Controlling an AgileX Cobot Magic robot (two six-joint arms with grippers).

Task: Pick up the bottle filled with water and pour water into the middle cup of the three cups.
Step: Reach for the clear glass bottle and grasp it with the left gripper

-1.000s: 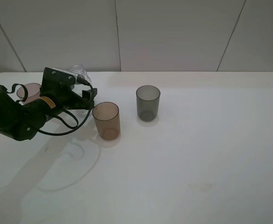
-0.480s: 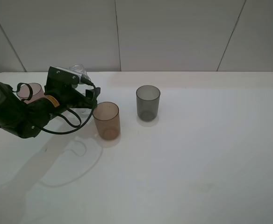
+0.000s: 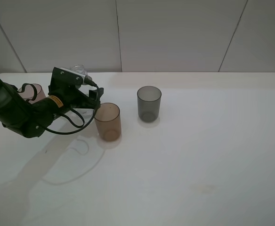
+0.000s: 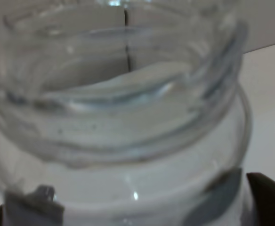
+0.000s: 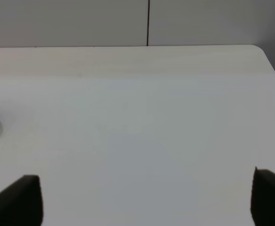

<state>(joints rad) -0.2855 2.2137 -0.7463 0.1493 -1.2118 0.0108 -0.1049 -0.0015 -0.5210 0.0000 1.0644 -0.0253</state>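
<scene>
- The bottle (image 3: 79,70) stands at the upper left of the exterior view, near the back edge of the white desk (image 3: 198,165). Only its clear top shows above the left arm.
- The left end effector (image 4: 130,207) is wide open. Its dark fingertips (image 4: 265,195) flank the bottle's shoulders, and the capless threaded neck fills the wrist view. I cannot tell whether they touch the bottle.
- The middle cup (image 3: 108,121), amber and upright, stands just right of that end effector, left of frame centre.
- The grey cup (image 3: 149,103) stands upright further right, apart from the amber one.
- The pinkish cup (image 3: 35,92) sits at the far left, partly hidden behind the arm.
- The right end effector (image 5: 147,197) is spread wide over bare desk, holding nothing.
</scene>
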